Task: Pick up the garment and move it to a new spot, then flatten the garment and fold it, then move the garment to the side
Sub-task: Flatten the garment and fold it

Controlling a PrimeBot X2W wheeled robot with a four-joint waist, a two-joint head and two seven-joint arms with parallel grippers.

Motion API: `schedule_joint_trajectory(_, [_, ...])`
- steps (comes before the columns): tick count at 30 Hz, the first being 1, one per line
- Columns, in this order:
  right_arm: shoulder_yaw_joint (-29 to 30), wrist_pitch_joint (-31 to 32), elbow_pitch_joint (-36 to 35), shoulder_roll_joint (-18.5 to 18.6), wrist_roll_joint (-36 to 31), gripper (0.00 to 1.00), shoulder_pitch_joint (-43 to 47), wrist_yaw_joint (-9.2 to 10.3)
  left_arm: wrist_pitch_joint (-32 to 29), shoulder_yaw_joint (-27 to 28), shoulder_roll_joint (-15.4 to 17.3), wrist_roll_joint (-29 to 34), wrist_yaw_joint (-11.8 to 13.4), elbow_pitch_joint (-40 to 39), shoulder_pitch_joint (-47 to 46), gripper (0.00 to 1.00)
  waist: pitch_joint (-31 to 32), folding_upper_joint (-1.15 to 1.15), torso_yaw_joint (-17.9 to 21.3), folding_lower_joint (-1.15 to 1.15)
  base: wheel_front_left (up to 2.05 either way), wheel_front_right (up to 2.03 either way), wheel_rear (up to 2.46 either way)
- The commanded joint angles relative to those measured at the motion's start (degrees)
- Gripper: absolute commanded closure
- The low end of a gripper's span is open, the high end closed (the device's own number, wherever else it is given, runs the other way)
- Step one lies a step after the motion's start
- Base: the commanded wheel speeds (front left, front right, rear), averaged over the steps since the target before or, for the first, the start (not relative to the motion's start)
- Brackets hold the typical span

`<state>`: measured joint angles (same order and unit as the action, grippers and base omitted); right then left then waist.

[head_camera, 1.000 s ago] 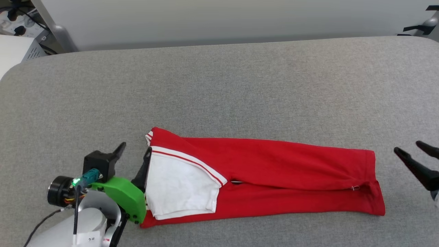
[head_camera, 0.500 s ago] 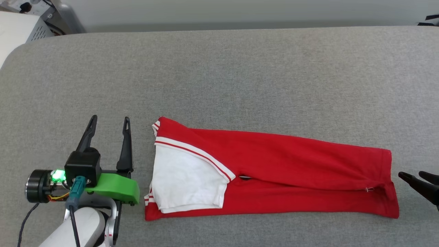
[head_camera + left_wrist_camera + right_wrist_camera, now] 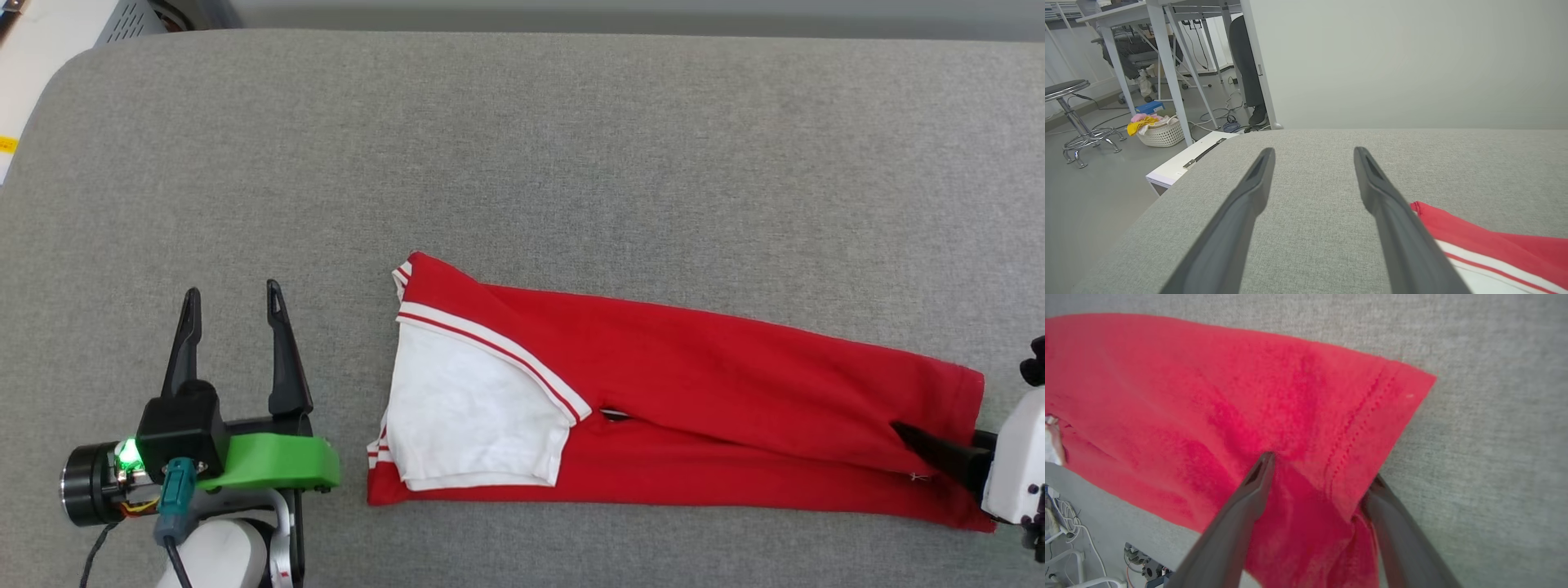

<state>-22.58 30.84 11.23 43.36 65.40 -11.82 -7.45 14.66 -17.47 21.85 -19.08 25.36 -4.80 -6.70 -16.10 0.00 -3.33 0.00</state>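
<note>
The garment [image 3: 694, 392] lies folded into a long red band near the front edge of the grey padded table [image 3: 571, 147], with its hem toward the front right corner. The right gripper [image 3: 1322, 467] stood off the hem a second ago and has now reached it. Its jaws are wide open, one finger on the cloth, the other at the hem edge, nothing pinched yet. The left gripper [image 3: 233, 288] has left the sleeve end and stands apart, also open. Probably the crosswise fold will begin from the hem.
</note>
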Motion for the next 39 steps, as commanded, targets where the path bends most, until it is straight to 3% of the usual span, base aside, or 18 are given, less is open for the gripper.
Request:
schedule_joint_trajectory(1, [-1.8, 0.3, 0.0, -2.2, 0.8, 0.0, 0.0, -0.03, 0.3, 1.1, -1.3, 1.2, -0.9, -0.4, 1.3, 0.0, 0.0, 0.0, 0.0, 0.0, 0.0, 0.0, 0.0])
schedule_joint_trajectory(9, [-5.7, -1.6, 1.6, -2.3, -1.1, 0.0, -1.0, -0.03, 0.3, 6.3, -7.8, 6.8, -6.9, 0.8, 3.4, 0.0, 0.4, 0.0, -0.4, 0.0, 0.0, 0.0, 0.0])
schedule_joint_trajectory(11, [-6.0, -2.7, 2.6, -2.0, -2.1, 0.81, -1.3, -0.03, 0.3, 7.0, -8.9, 8.1, -8.4, 0.8, 3.5, 0.0, 0.6, 0.0, -0.4, 0.0, 0.0, 0.0, 0.0])
schedule_joint_trajectory(12, [-6.2, -3.0, 3.0, -1.9, -2.3, 1.0, -1.4, -0.03, 0.3, 7.2, -9.3, 8.7, -9.2, 0.7, 3.6, 0.0, 0.8, 0.0, -0.3, 0.0, 0.0, 0.0, 0.0])
schedule_joint_trajectory(19, [-5.9, -5.7, 4.9, 0.5, -3.3, 1.0, -2.7, -0.03, 0.3, 9.5, -12.2, 12.5, -13.0, 1.1, 5.0, 0.0, 2.4, 0.0, 0.1, 0.0, 0.0, 0.0, 0.0])
schedule_joint_trajectory(27, [-3.8, -7.8, 10.6, 6.5, -7.1, 1.0, -3.9, -0.03, 0.3, 11.2, -14.1, 14.7, -15.4, 2.3, 6.3, 0.0, 4.1, 0.0, 0.2, 0.0, 0.0, 0.0, 0.0])
schedule_joint_trajectory(31, [-2.5, -7.9, 13.1, 7.3, -7.1, 1.0, -4.2, -0.03, 0.3, 11.6, -14.6, 15.8, -16.2, 2.9, 7.0, 0.0, 5.0, 0.0, 0.2, 0.0, 0.0, 0.0, 0.0])
schedule_joint_trajectory(33, [-2.3, -7.8, 12.8, 7.6, -7.0, 1.0, -3.8, -0.03, 0.3, 11.7, -14.8, 16.0, -16.6, 3.3, 7.4, 0.0, 5.6, 0.0, 0.1, 0.0, 0.0, 0.0, 0.0])
schedule_joint_trajectory(39, [-2.1, -6.7, 2.9, 8.0, -4.2, 1.0, -1.2, -0.03, 0.3, 11.9, -15.4, 16.6, -17.9, 4.5, 8.5, 0.0, 6.7, 0.0, 0.5, 0.0, 0.0, 0.0, 0.0])
